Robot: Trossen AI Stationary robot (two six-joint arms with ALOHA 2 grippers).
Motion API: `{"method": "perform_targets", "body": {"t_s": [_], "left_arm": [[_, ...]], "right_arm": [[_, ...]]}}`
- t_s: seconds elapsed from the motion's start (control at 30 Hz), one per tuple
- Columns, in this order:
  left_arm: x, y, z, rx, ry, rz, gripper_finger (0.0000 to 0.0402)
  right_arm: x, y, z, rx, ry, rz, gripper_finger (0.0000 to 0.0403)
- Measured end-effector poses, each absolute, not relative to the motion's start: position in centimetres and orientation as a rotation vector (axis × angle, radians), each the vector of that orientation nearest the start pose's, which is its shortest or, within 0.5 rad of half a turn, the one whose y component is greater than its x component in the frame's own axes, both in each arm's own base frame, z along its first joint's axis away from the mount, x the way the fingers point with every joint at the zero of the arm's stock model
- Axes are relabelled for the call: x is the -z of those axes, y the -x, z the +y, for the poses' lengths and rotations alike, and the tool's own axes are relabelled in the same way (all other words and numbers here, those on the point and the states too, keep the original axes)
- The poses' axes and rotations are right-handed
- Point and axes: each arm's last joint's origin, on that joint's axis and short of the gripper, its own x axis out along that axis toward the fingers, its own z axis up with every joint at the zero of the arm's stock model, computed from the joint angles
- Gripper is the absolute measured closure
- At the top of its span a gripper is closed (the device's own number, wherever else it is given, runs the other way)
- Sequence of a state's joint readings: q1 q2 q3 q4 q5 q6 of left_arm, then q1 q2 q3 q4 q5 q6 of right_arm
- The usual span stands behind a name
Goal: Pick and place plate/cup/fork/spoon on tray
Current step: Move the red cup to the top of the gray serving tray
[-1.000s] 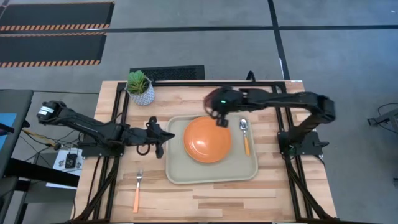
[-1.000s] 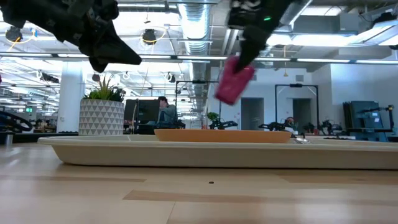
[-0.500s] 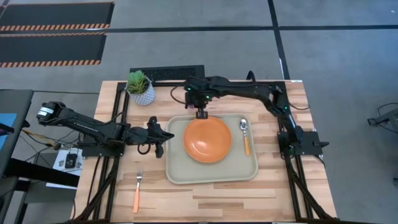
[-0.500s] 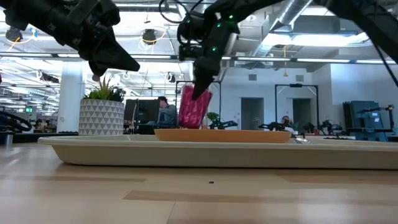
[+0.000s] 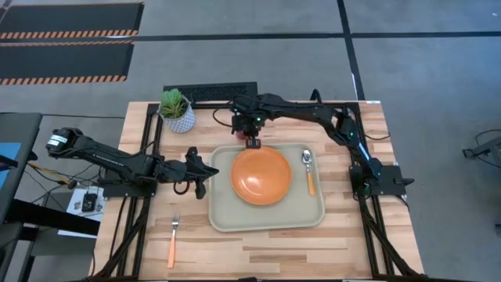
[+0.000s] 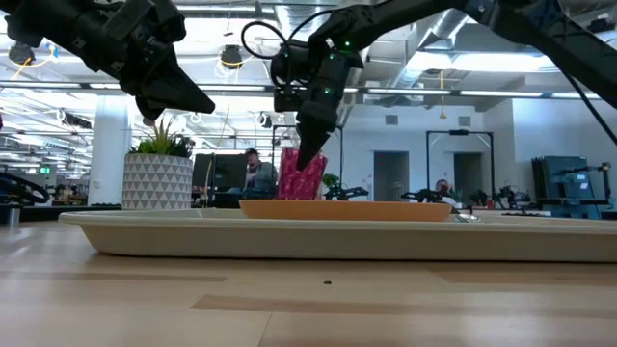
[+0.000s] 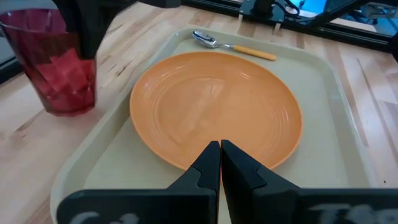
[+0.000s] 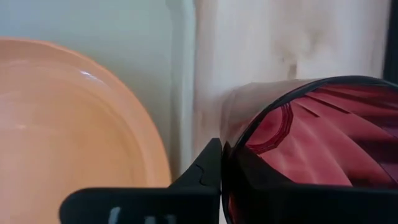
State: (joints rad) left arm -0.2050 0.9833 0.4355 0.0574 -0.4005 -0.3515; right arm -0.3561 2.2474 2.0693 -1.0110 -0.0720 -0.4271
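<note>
High: plate (image 5: pixel 261 175) and spoon (image 5: pixel 308 168) sit on the tray (image 5: pixel 266 219). Fork (image 5: pixel 173 239) lies on the table, well left of the tray, not picked. Right gripper (image 5: pixel 252 138) is at the tray's far edge. Left gripper (image 5: pixel 205 171) hangs just beside the tray's left rim.

Low: right gripper (image 6: pixel 305 154) clamps the cup (image 6: pixel 301 174) by its rim; cup upright, behind the plate (image 6: pixel 345 208).

Left wrist: left fingers pressed together, holding nothing. Cup (image 7: pixel 55 65) appears to stand on bare wood just outside the tray (image 7: pixel 348 118) rim.

Right wrist: one finger inside the cup (image 8: pixel 311 143), grip closed on the wall; wood below, tray rim beside.

Status: two of four done. Cup needs moving onto the tray, then the fork.
</note>
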Motion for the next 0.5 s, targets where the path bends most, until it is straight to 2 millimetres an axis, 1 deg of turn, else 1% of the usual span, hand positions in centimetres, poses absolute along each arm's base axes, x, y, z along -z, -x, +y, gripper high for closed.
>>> {"method": "perform_targets", "body": {"t_s": [0.13, 0.27, 0.33, 0.5], "left_arm": [[-20.23, -19.55, -2.92, -0.268, 0.205, 0.429, 0.0401], [-20.23, -19.56, -2.95, -0.262, 0.21, 0.43, 0.0401], [-20.22, -19.55, -2.95, -0.259, 0.211, 0.431, 0.0401], [-20.23, -19.56, -2.98, -0.251, 0.213, 0.432, 0.0401]], "right_arm": [[-23.58, -44.35, -16.28, -0.015, 0.115, 1.188, 0.037], [-22.8, -44.52, -16.42, -0.023, 0.119, 1.205, 0.0372], [-22.75, -44.49, -16.42, -0.022, 0.118, 1.21, 0.0371], [-22.94, -44.6, -16.41, -0.016, 0.12, 1.193, 0.0346]]}}
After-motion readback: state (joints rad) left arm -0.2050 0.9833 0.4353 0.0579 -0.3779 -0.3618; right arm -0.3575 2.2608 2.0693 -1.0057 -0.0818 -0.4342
